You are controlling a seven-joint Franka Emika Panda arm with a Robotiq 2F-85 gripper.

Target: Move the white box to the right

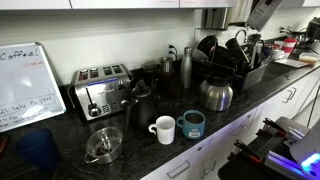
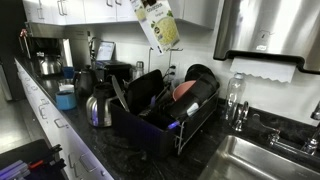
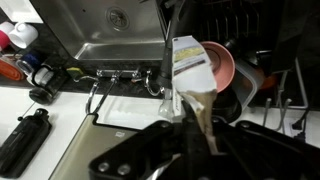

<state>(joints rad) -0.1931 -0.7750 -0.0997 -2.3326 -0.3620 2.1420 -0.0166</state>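
The white box point(image 2: 161, 26) is a pale carton with faint print, held tilted high in the air above the black dish rack point(image 2: 150, 125) in an exterior view. My gripper point(image 2: 143, 5) grips its top end at the frame's upper edge. In the wrist view my gripper point(image 3: 195, 118) is shut on the carton's folded top, and the box point(image 3: 190, 63) hangs over the rack's pink bowl point(image 3: 222, 72). In an exterior view the box shows at the top right above the dish rack point(image 1: 236, 60).
A steel kettle point(image 1: 215, 95), toaster point(image 1: 100, 92), white mug point(image 1: 164, 129), blue mug point(image 1: 192, 124) and whiteboard point(image 1: 25, 85) stand on the dark counter. A steel sink point(image 3: 110, 30) with faucet point(image 3: 120, 77) lies beside the rack. Cabinets point(image 2: 80, 10) hang above.
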